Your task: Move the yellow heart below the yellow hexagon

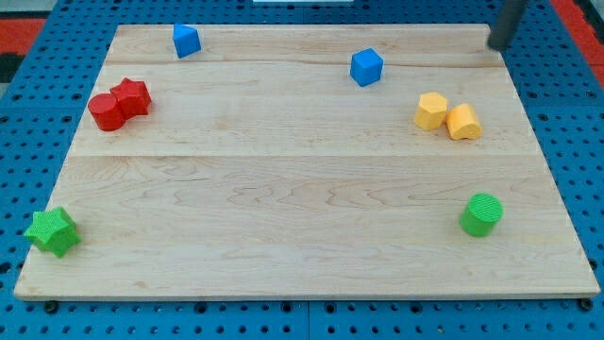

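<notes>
Green star sits nearest. Up the desk, yellow heart touches yellow hexagon, below-left of my tip; pincer state cannot be told.

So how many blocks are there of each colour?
Blue: 2, one at the view's top left, one cube nearer the top middle
Red: 2
Yellow: 2
Green: 2, star and cylinder
Total: 8
</notes>
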### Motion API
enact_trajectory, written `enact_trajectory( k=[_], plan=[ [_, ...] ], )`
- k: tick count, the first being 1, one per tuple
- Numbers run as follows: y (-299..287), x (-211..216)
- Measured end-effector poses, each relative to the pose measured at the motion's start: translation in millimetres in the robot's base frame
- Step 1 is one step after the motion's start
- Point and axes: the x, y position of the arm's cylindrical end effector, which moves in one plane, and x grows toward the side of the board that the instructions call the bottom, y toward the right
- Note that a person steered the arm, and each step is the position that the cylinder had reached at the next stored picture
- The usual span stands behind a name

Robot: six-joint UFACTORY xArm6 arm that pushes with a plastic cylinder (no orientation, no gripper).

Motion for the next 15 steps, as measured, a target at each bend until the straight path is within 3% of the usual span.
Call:
enact_trajectory(
  k=[2,4,8,11,12,13,14,15],
  plan=[
    [37.7,48.0],
    [23.9,109.8],
    [-65.3,123.3],
    [-76.5,152.0],
    [-33.9,152.4],
    [29.2,177.5],
    [45.0,241.3],
    [15.3,282.4]
  ],
)
